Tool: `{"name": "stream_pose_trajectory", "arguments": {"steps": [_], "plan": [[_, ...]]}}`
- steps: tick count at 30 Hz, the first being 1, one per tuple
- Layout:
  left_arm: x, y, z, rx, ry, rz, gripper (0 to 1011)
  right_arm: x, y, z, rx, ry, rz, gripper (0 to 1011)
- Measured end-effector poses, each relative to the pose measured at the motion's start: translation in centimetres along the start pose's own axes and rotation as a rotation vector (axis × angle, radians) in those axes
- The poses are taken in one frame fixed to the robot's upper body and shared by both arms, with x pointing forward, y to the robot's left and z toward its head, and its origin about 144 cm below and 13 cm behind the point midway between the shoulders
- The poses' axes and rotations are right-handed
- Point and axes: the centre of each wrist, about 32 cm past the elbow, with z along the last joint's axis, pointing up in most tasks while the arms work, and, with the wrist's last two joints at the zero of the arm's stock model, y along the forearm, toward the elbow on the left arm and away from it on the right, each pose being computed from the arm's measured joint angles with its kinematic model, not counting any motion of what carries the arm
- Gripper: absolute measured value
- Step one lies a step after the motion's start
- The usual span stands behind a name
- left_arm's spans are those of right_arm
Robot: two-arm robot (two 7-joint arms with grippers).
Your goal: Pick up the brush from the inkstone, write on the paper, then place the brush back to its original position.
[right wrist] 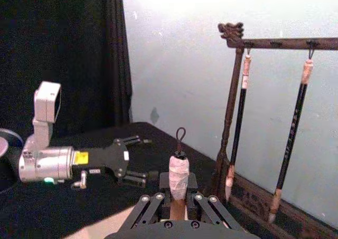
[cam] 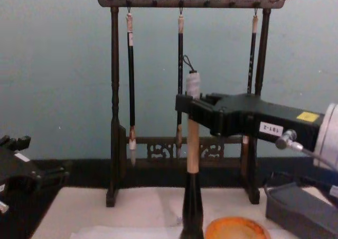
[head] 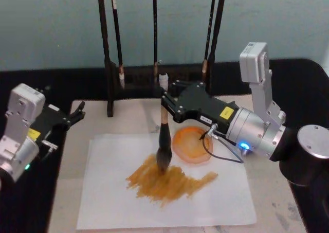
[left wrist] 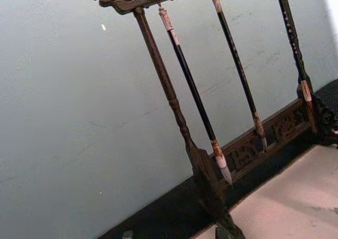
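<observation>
- Orange-brown strokes (head: 164, 180) cover the middle of the paper (head: 103, 192), so I judge the writing well under way.
- My right gripper (head: 165, 104) is clamped on the brush (head: 164, 140), which stands upright with its bristles touching the paper just beside the round orange inkstone (head: 191, 144).
- Left gripper (head: 77, 112) idles off to the paper's left, jaws apparently apart.
- Left to do: return the brush to the inkstone.

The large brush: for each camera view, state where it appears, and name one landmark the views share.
Head view: brush upright at centre, tip on the paper, held by the right gripper.
Chest view: upright at centre, before the rack.
Right wrist view: its white cap, close up, rack beyond.
Left wrist view: the rack, the shared landmark.
</observation>
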Motion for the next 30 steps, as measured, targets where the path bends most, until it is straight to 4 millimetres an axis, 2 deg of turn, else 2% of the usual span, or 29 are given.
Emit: {"name": "stream_pose_trajectory", "arguments": {"steps": [12,18,24,30], "plan": [[0.0,0.0,0.0,0.000,0.000,0.000,1010,-0.2,-0.5,0.5,0.114,0.087,-0.057,163],[0.0,0.0,0.0,0.000,0.000,0.000,1009,-0.2,-1.6,0.6,0.196,0.201,-0.130,163],[0.0,0.0,0.0,0.000,0.000,0.000,1010,-0.5,-3.1,0.0,0.325,0.410,-0.227,164],[0.0,0.0,0.0,0.000,0.000,0.000,1010,-0.6,-4.2,-0.7,0.380,0.552,-0.299,163]]}}
